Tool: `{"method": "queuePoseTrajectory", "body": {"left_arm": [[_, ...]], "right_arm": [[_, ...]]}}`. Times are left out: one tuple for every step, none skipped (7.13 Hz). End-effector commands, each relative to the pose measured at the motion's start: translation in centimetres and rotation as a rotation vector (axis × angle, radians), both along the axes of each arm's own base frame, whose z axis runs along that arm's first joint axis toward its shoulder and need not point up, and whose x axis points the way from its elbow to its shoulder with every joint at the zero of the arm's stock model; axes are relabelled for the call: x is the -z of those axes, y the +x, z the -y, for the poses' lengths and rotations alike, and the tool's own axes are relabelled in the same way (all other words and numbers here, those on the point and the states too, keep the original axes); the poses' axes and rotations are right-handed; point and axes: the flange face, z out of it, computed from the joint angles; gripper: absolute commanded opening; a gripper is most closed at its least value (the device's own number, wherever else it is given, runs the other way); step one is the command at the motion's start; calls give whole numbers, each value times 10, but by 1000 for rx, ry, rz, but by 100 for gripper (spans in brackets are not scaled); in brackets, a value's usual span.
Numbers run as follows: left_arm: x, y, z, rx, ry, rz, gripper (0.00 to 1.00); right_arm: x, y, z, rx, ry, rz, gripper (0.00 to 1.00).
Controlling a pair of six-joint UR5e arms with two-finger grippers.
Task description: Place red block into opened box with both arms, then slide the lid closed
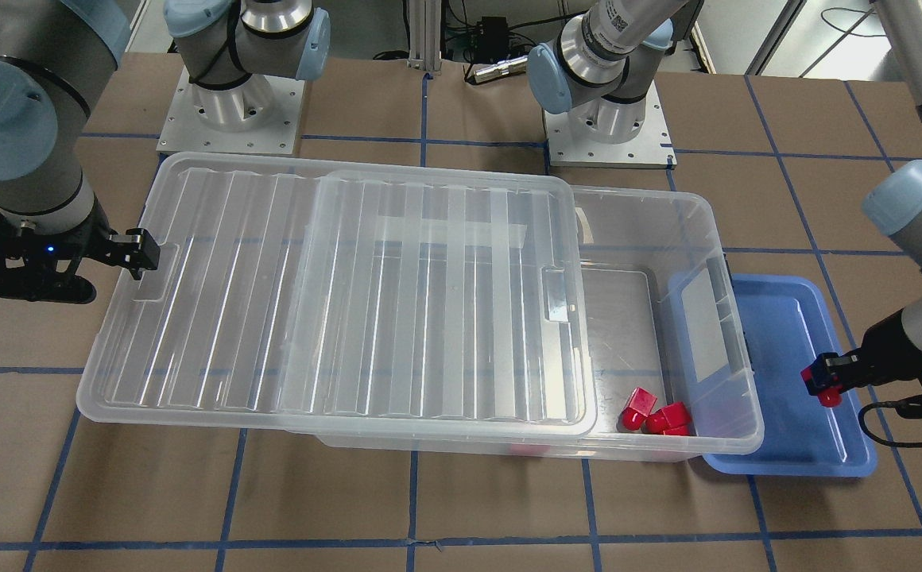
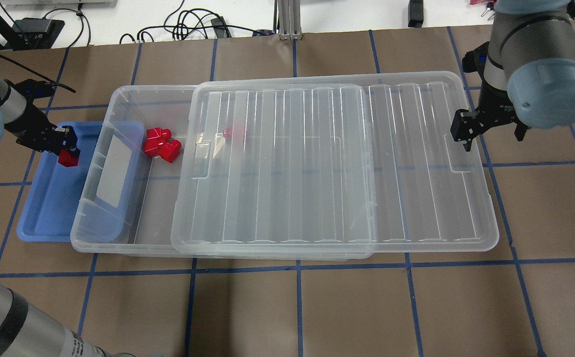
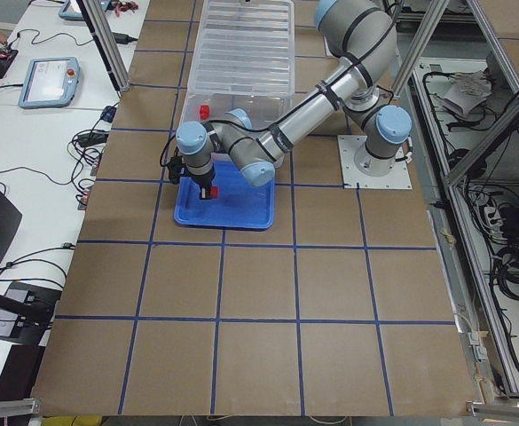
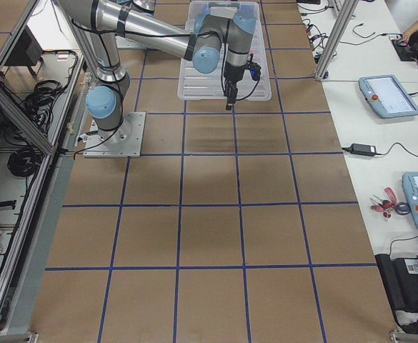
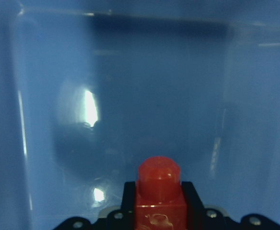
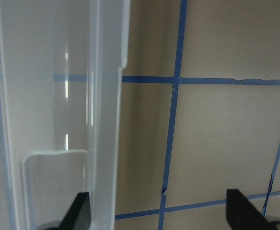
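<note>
The left claw point(image 2: 65, 148) squeezes the red block point(image 2: 69, 158) and holds it over the blue tray point(image 2: 44, 218), just left of the box point(image 2: 89, 246). The right claw point(image 6: 161, 213) is wide open at the right edge of the lid point(image 2: 317, 163). The lid covers most of the box. More red blocks point(image 2: 161, 144) lie in the uncovered left end.

1. Box point(image 2: 153, 89): uncovered only at the end beside the blue tray point(image 2: 44, 208); entry from above there.
2. Lid point(image 2: 337, 163): covers the remainder, barring access.
3. Box end wall point(image 2: 111, 173): stands between tray and opening.
4. Loose red blocks point(image 2: 162, 145): occupy one corner of the opening.
</note>
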Motion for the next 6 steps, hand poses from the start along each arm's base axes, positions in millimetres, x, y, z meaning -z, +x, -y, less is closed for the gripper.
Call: {"method": "queuePoseTrajectory", "body": {"left_arm": [[-88,-37,-6,-56,-6,-8,0],[-121,-85,-7,-24,-24,-14,0],[-144,-134,-16,-77,-16,-15,0],[-150,-178,-24,-70,-4,-18,0],[-149,-218,-30,-45,6,-19,0],[-133,-240,-38,-39,41,-27,0]], "right_arm": [[0,-11,0,12,7,-15,100],[0,-11,0,12,7,-15,100],[-1,-9,-1,13,2,-13,100],[-9,-5,1,15,-21,-1,100],[-32,7,-2,20,-89,82,100],[-60,17,-3,17,-150,149,100]]}}
